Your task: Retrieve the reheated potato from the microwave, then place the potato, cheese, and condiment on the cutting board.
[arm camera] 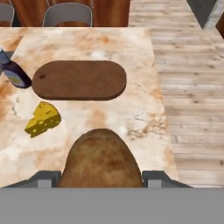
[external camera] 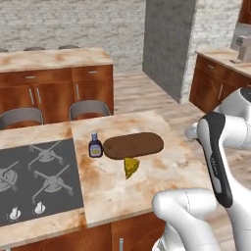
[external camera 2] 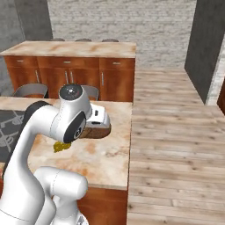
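Observation:
In the hand view my gripper [arm camera: 101,180] is shut on the potato [arm camera: 101,158], a big tan-brown lump between the two fingertips, held above the near part of the island counter. The dark brown cutting board [arm camera: 81,80] lies flat beyond it with nothing on it, seen also in the left base view [external camera: 133,145]. The yellow cheese [arm camera: 43,118] wedge sits on the counter just in front of the board's left end [external camera: 131,167]. The condiment [arm camera: 15,73] bottle stands by the board's left end [external camera: 95,145]. My arm hides most of the board in the right base view.
A grey cooktop [external camera: 34,176] fills the island's left part. Two chairs [external camera: 89,109] stand behind the island counter [external camera: 162,171]. Its right edge drops to wooden floor [external camera 2: 176,132]. Another counter with cabinets [external camera: 54,78] runs along the far wall.

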Tool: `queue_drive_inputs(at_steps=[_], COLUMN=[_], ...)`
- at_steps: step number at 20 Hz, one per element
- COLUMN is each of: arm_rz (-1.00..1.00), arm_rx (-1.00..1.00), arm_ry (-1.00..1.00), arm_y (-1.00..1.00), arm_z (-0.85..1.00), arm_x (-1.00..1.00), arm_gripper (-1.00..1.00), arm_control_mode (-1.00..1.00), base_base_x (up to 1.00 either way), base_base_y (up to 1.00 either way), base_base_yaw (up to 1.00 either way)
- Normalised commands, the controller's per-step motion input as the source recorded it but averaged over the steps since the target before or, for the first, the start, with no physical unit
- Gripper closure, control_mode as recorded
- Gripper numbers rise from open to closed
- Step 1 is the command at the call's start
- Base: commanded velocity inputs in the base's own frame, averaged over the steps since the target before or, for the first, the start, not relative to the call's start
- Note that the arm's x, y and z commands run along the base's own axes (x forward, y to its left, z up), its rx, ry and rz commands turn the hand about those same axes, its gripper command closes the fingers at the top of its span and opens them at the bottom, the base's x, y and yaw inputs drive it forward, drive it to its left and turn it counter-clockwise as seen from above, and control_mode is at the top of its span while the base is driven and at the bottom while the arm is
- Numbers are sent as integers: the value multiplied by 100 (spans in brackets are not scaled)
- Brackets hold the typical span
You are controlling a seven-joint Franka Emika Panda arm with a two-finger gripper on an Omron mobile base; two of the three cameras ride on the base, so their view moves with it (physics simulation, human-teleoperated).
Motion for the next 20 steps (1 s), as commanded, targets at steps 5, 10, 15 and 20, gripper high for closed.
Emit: queue_drive_inputs(at_steps=[5, 10, 15, 20], arm_rz=[0, 0, 0, 0], arm_rx=[0, 0, 0, 0], arm_ry=[0, 0, 0, 0], arm_y=[0, 0, 0, 0], arm_z=[0, 0, 0, 0], arm_x=[0, 0, 0, 0], arm_gripper=[100, 100, 100, 100], arm_control_mode=[100, 100, 100, 100], base_base_x=[46, 50, 48, 56], base_base_y=[-35, -25, -7, -2], base_base_yaw=[20, 14, 8, 9])
